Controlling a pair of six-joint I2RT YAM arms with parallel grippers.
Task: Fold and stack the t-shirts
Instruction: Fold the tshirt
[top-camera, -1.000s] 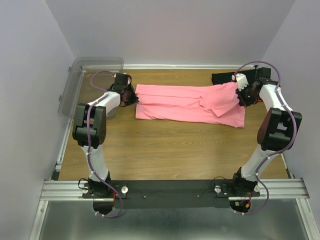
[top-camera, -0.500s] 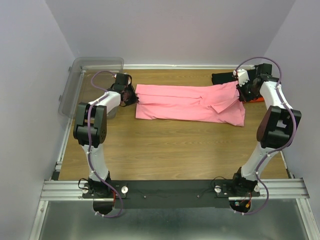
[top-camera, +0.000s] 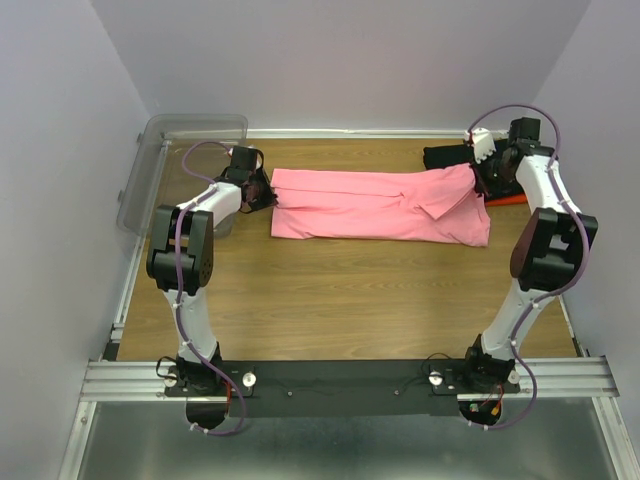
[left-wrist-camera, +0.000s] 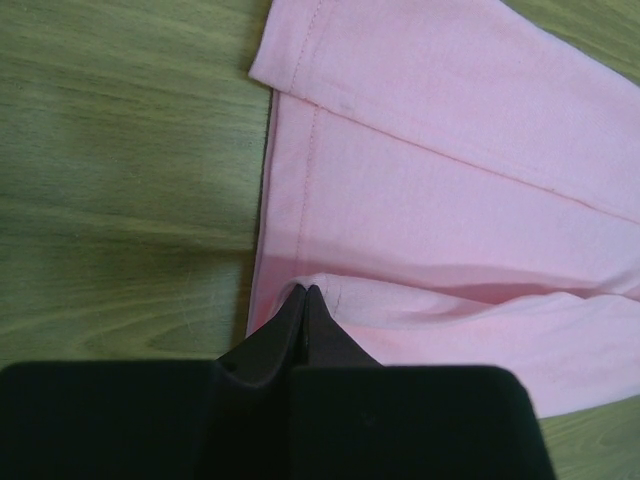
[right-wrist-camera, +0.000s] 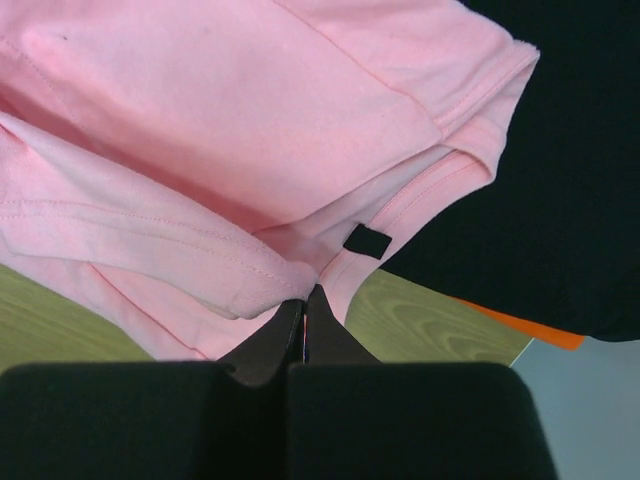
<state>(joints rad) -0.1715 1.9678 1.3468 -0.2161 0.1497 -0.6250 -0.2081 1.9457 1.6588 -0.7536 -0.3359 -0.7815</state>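
The pink t-shirt lies stretched left to right across the far half of the table, folded into a long band. My left gripper is shut on its left edge; in the left wrist view the fingertips pinch a ridge of pink cloth. At the other end my right gripper is shut on the neck end, and its tips bite the pink cloth just below the small dark label. A folded black t-shirt lies on an orange one at the far right, partly under the pink cloth.
A clear plastic bin stands at the far left corner, close behind the left arm. Walls close in the table on three sides. Bare wood table stretches between the shirt and the arm bases.
My right gripper has moved back and slightly up with the pink cloth. The left gripper has held still.
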